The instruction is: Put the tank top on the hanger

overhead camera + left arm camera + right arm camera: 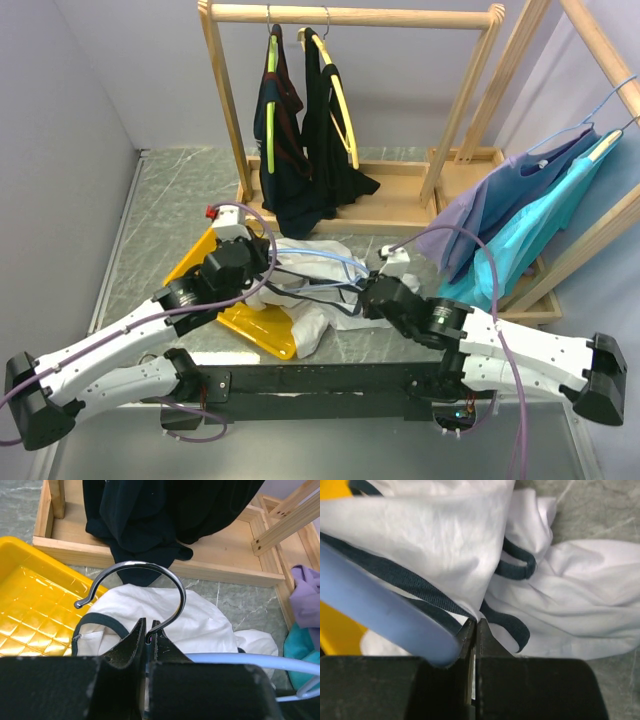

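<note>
Jaws, left gripper (149,639): closed hard on the stem of the metal hook (134,569) of the light-blue hanger (225,659).
Jaws, right gripper (474,632): pinched shut on a navy-trimmed edge of the tank top (460,525), touching the hanger's arm.
Tank top: bunched on the table (150,230), partly over the yellow tray (35,595).
Done: both pieces gripped, hanger arm lying against the cloth.
Left: seating both straps on the hanger; whether one arm is already threaded cannot be told.

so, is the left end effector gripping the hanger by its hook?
Yes, the left end effector is shut on the base of the metal hook of the hanger.
</note>
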`<action>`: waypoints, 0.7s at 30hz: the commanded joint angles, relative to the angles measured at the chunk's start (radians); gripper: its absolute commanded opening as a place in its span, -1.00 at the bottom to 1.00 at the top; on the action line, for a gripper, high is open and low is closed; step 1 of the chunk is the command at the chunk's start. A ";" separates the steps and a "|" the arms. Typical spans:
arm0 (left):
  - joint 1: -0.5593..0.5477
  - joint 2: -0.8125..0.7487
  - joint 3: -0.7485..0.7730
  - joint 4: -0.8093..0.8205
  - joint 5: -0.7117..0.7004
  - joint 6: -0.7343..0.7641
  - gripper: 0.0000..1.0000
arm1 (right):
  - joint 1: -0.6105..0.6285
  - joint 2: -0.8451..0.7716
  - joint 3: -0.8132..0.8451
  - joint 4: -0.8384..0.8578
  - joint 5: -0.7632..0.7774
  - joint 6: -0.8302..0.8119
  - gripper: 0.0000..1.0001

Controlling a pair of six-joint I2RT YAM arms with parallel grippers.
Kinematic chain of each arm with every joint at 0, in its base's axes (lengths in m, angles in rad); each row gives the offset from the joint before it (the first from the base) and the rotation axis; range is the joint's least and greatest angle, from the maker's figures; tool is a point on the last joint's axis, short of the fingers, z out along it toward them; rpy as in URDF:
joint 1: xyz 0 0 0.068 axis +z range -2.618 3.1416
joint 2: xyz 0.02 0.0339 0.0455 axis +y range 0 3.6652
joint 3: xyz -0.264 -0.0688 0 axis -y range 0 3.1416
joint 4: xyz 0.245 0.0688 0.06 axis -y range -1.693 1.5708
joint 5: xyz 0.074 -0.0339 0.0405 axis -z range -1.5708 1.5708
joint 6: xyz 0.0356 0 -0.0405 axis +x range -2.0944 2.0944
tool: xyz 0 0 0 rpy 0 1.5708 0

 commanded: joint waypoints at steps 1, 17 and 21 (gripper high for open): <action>0.005 -0.088 -0.032 0.063 0.001 0.027 -0.98 | -0.103 -0.041 0.022 0.045 -0.134 -0.081 -1.00; 0.002 -0.151 -0.155 0.173 -0.066 0.105 -0.98 | -0.331 -0.098 0.159 -0.070 -0.333 -0.146 -1.00; 0.002 -0.125 -0.152 0.173 -0.117 0.105 -0.98 | -0.337 -0.123 0.165 -0.094 -0.336 -0.155 -1.00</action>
